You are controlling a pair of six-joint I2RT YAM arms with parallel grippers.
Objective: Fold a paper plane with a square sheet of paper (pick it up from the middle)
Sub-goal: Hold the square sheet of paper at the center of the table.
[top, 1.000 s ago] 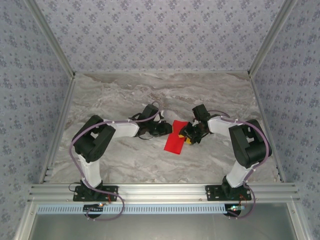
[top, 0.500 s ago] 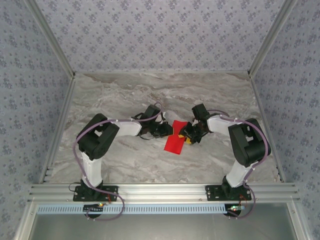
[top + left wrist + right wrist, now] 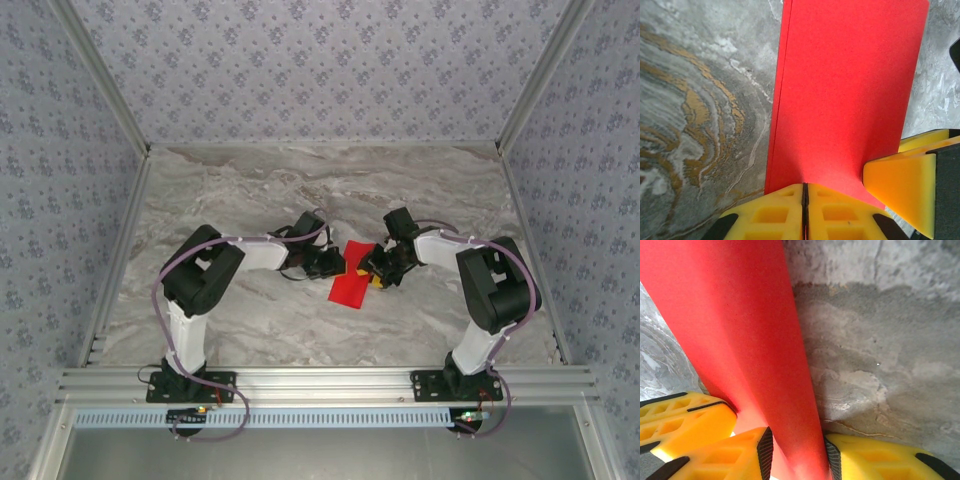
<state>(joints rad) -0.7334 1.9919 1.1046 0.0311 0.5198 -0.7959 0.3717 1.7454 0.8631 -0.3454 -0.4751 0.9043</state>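
Found the square sheet of paper point(image 3: 351, 284) on the counter point(image 3: 300, 190), near the counter's middle and between the two arms. Noted it folded over on itself into a long strip, with a doubled edge running down the sheet's left side in the left wrist view point(image 3: 845, 90). Noted a bright red, matte, unmarked surface.

Found the left pincer point(image 3: 336, 263) at the sheet's left side, about midway along its length. Confirmed jaws pressed fully together, with the yellow fingers point(image 3: 770, 215) meeting in one thin seam. Saw the sheet running on beneath the shut fingers, so pressing on top of the sheet, not clamped on it.

Found the right pincer point(image 3: 374, 272) at the sheet's right side, opposite and close by. Recorded jaws standing part-way apart, with a bowed, rounded fold of the sheet point(image 3: 740, 315) filling the gap. Saw that fold lying against both black pads point(image 3: 766, 450), but the jaws not closed on the sheet.

Noted in the left wrist view one yellow finger point(image 3: 900, 185) of the right pincer touching the sheet's right edge, just beside the left pincer's fingers.

Saw grey marbled counter surface on either side of the sheet in both wrist views. Could not tell whether the sheet's near end rests flat on the counter.
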